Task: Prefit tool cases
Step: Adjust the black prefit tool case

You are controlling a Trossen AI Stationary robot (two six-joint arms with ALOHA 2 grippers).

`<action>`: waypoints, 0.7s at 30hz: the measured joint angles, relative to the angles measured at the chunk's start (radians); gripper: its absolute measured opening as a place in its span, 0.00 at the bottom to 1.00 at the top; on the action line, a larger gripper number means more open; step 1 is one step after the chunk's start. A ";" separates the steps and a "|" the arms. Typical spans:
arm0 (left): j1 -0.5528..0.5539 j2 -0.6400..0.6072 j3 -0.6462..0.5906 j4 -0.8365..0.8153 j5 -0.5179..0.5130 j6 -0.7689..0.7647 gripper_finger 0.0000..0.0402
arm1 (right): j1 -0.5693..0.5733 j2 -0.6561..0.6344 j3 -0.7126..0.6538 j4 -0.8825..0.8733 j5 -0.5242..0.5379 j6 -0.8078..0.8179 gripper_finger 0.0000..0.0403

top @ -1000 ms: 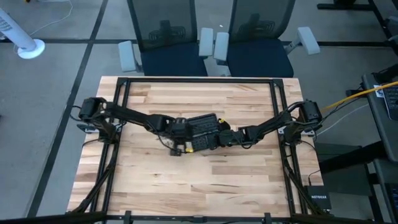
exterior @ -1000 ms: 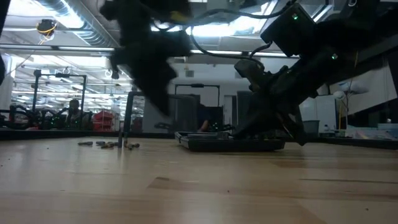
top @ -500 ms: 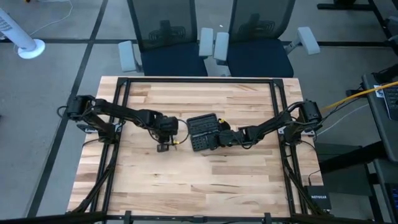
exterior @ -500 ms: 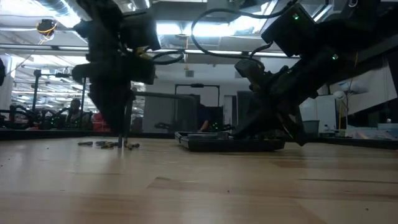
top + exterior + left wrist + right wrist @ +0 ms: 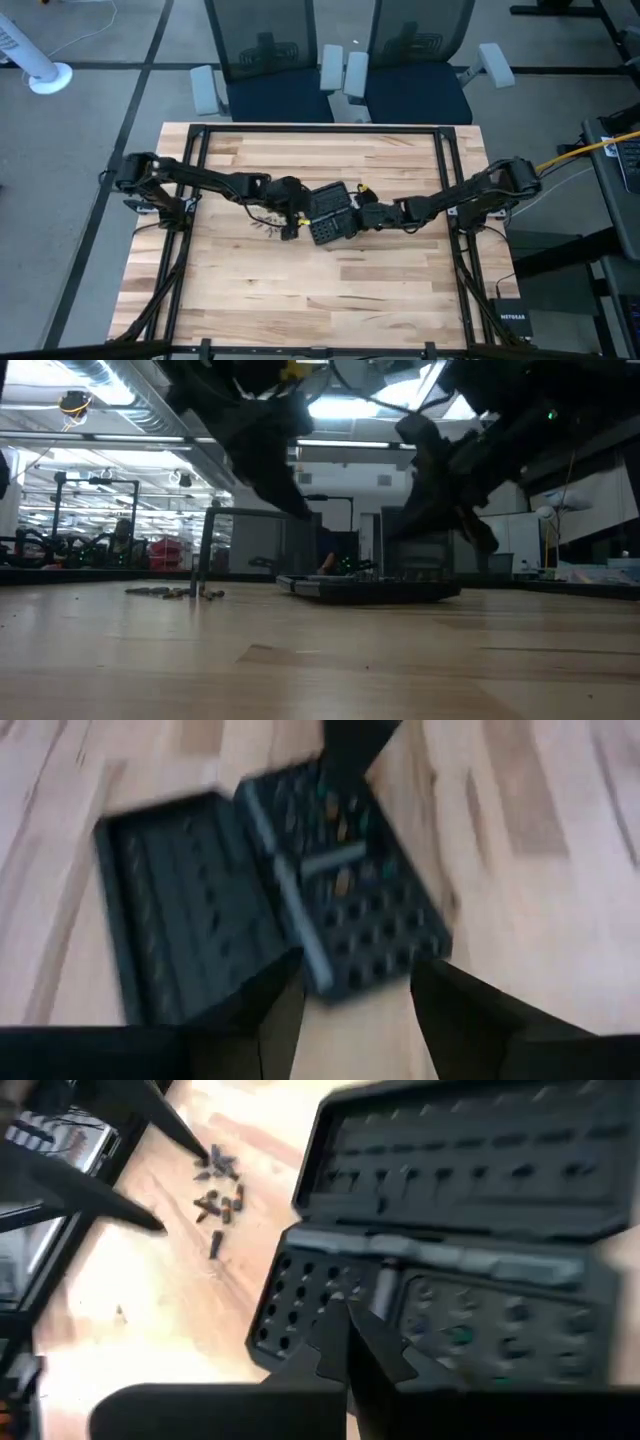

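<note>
Both my grippers hang over the open tool case (image 5: 330, 214) lying flat near the middle of the wooden table (image 5: 320, 300). My left gripper (image 5: 350, 995) comes in from its left edge with fingers spread apart, while my right gripper (image 5: 350, 1345) has its fingers pressed together above the half with round holes. Loose metal bits (image 5: 218, 1198) lie scattered on the wood just beside the case.

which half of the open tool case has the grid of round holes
The tool case half nearer the right tool; the far half shows long slots instead.
</note>
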 joint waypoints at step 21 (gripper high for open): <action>-0.041 0.067 0.113 -0.208 0.027 0.097 0.31 | -0.016 -0.093 -0.006 -0.496 0.090 0.156 0.00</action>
